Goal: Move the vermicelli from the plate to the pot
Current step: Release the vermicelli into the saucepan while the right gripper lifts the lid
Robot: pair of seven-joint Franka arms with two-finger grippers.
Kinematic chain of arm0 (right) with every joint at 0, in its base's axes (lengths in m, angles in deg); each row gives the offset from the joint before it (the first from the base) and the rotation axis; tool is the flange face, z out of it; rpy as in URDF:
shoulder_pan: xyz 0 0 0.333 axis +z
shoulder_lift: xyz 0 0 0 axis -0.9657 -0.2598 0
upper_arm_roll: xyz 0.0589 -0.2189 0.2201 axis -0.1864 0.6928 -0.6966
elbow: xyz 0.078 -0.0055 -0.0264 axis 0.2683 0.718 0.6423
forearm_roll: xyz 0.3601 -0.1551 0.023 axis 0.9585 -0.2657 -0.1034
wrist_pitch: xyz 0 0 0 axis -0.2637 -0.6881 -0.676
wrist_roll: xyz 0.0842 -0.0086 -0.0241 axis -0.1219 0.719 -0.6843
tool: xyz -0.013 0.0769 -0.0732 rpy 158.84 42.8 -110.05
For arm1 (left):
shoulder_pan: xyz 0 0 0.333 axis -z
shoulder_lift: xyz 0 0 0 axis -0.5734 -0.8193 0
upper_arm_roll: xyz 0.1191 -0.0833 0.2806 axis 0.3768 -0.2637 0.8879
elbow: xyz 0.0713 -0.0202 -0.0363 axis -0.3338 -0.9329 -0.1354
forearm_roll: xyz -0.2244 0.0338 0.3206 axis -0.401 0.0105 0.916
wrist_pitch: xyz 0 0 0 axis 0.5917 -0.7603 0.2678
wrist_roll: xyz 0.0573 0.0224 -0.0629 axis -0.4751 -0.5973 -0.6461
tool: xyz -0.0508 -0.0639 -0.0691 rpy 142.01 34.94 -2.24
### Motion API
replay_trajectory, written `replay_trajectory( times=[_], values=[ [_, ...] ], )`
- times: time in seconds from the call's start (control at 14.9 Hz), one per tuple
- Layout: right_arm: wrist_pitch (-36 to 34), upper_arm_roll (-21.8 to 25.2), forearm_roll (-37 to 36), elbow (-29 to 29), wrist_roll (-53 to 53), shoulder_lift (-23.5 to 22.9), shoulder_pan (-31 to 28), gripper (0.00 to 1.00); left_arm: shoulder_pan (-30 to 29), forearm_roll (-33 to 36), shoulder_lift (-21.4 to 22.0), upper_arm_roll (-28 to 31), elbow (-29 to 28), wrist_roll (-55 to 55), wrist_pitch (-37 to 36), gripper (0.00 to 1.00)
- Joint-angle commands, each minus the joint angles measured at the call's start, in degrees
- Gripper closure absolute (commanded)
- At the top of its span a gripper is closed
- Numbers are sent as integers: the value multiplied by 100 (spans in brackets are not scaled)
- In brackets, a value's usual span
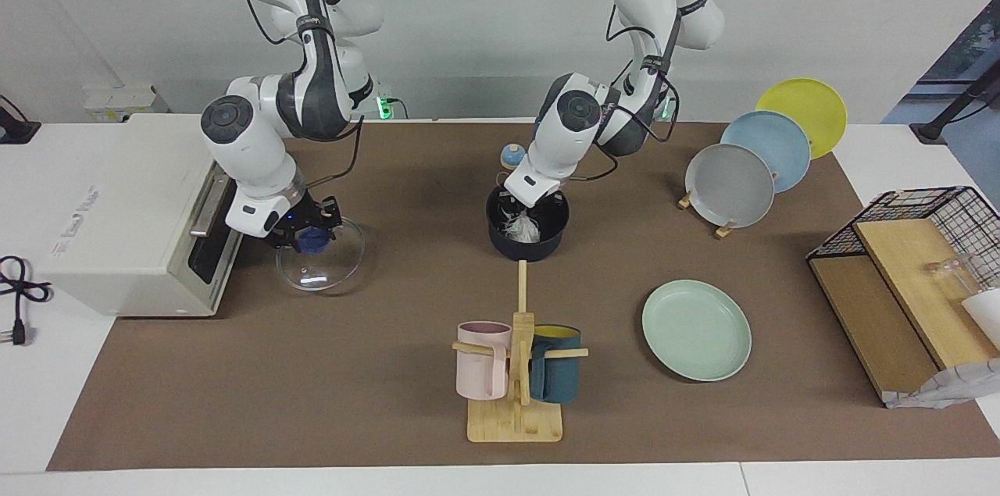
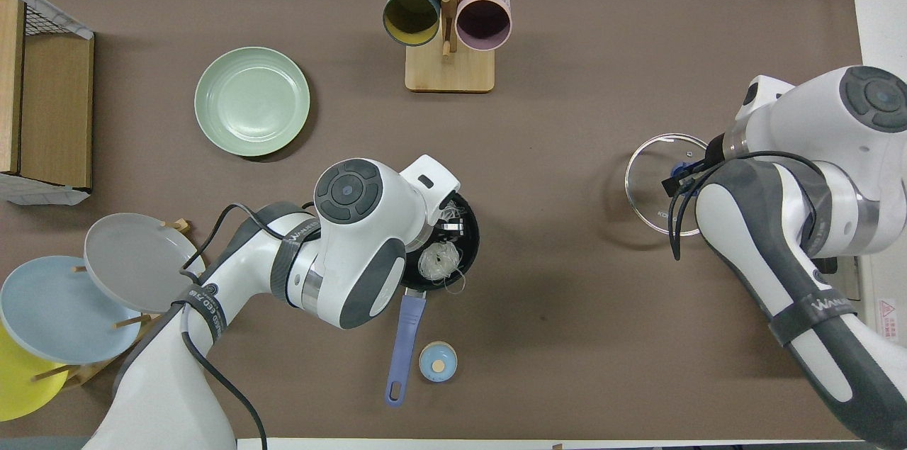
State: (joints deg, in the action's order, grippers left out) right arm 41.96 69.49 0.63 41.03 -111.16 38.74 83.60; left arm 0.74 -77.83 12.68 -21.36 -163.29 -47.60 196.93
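left pincer (image 1: 522, 216) shut on vermicelli (image 1: 521, 227) inside pot (image 1: 528, 244) (right pincer (image 1: 310, 237) grips lid knob (image 1: 315, 242)).

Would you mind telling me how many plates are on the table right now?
4. The mint-green plate lies flat and empty toward the left arm's end; the grey plate, light-blue plate and yellow plate stand together in a rack, nearer the robots.

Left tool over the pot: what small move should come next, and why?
Probably open the left tool and lift clear: it is shut on the vermicelli, which already hangs inside the pot, and the plate is bare.
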Motion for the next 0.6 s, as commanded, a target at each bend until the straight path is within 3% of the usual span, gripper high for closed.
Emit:
replay_trajectory(
  times=[0.0,0.2,0.4,0.54],
  values=[
    [-766,-7,126,-793,192,-36,171,75,13,-48,81,81,20,206,-10,0],
    [-1504,-7,126,-1540,737,-265,435,98,-372,-48,406,81,449,399,-1096,0],
    [-1918,-16,134,-2007,1237,-353,663,100,-1039,-21,757,90,924,645,-2064,0],
    [-1876,-7,195,-2165,1956,-431,1066,100,-1400,494,968,81,1223,883,-2558,0]
  ],
)
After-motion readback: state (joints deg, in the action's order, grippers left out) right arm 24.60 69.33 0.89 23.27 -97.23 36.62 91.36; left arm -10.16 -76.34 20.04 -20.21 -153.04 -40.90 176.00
